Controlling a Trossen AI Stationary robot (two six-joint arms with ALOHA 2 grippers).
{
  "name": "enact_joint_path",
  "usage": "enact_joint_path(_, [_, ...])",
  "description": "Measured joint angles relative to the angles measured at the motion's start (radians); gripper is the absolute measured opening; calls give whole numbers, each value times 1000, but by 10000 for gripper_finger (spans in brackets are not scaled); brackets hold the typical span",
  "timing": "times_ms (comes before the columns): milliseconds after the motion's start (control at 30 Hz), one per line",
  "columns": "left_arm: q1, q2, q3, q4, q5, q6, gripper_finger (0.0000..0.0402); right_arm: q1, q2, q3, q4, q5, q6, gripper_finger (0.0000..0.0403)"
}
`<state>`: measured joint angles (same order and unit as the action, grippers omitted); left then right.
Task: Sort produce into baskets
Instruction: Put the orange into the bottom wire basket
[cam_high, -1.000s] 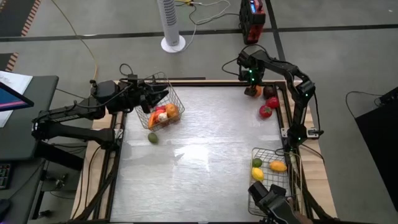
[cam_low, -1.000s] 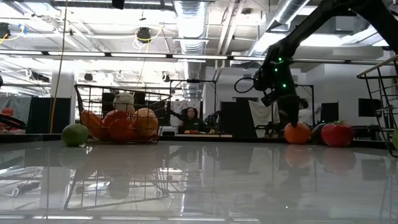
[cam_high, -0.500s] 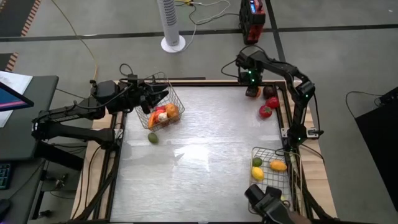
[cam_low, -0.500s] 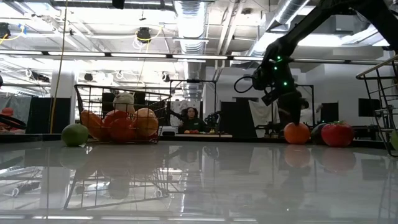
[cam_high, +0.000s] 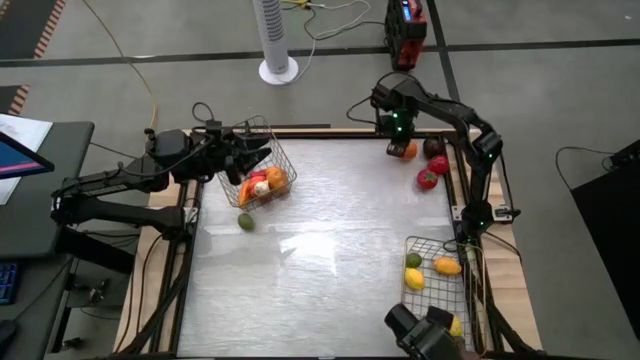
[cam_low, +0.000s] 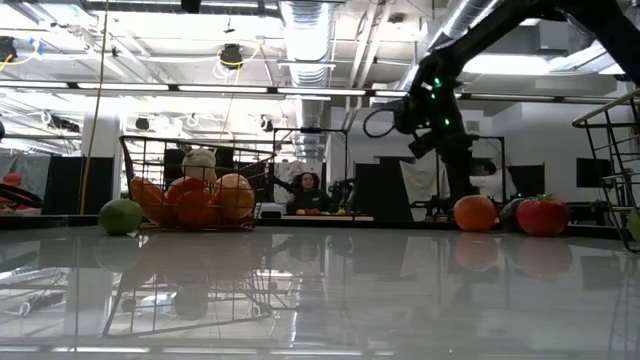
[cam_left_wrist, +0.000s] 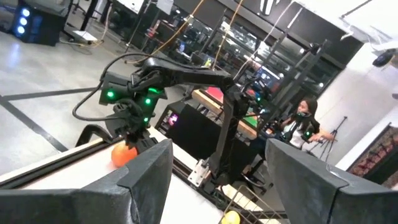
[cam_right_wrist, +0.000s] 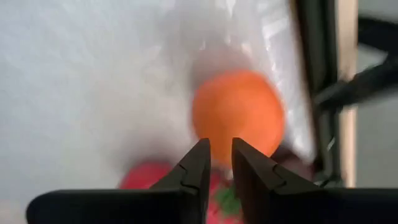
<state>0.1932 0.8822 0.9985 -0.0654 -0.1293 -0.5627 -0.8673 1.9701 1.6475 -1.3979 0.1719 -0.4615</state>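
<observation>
Tabletop: glossy pale sheet, and we see it mirror the ceiling lights in the low view.
Right end effector: at the far right corner, its two dark tapered fingers pinched nearly together with nothing between them; we see the orange beyond their tips, not held.
Orange: smooth round ball resting on the tabletop just beside the right end effector.
Tomatoes: two red rounded pieces with green tops, near the orange along the right edge.
Left end effector: at the far left basket; we see its broad dark fingers standing apart, empty.
Left basket: silver wire mesh, open grid walls, tilted; we count orange, red and white rounded pieces inside.
Lime: dull green ball on the tabletop, just outside that basket.
Right basket: same wire mesh, near right corner, holding yellow lemons and a green piece.
</observation>
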Motion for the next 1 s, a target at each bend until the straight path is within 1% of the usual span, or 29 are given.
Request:
enact_joint_path(100, [0, 0, 0, 0, 19, 21, 245, 25, 0, 48, -88, 1, 168, 91])
enact_joint_path(167, [0, 0, 0, -1, 24, 31, 245, 34, -2, 61, -94, -11, 266, 96])
enact_joint_path(233, [0, 0, 0, -5, 29, 36, 245, 35, -2, 61, -104, -83, 286, 111])
enact_joint_path(267, [0, 0, 0, -5, 32, 36, 245, 35, -2, 61, -107, -93, 287, 122])
enact_joint_path(333, [0, 0, 0, -5, 43, 35, 245, 35, -2, 61, -105, -73, 284, 152])
enact_joint_path(400, [0, 0, 0, -6, 53, 29, 245, 32, -2, 61, -107, -32, 273, 192])
enact_joint_path(467, [0, 0, 0, -6, 69, 21, 245, 23, -2, 61, -142, -29, 287, 236])
enact_joint_path(500, [0, 0, 0, -7, 73, 18, 245, 19, -2, 61, -173, -41, 313, 257])
enact_joint_path(567, [0, 0, 0, -10, 74, 6, 245, 16, -8, 42, -176, -94, 393, 295])
enact_joint_path(667, [-1, -1, 0, -26, 78, 0, 245, 35, -29, -16, -180, -202, 497, 335])
enact_joint_path(733, [-3, -4, 0, -33, 81, 0, 245, 56, -32, -54, -173, -229, 548, 349])
enact_joint_path(800, [-3, -6, 0, -38, 83, -1, 245, 77, -28, -92, -174, -228, 596, 354])
enact_joint_path(900, [-3, -8, 0, -59, 94, -6, 245, 108, -50, -138, -170, -223, 632, 351])
enact_joint_path(1000, [-3, -11, 0, -71, 109, -17, 245, 128, -115, -194, -140, -218, 659, 342])
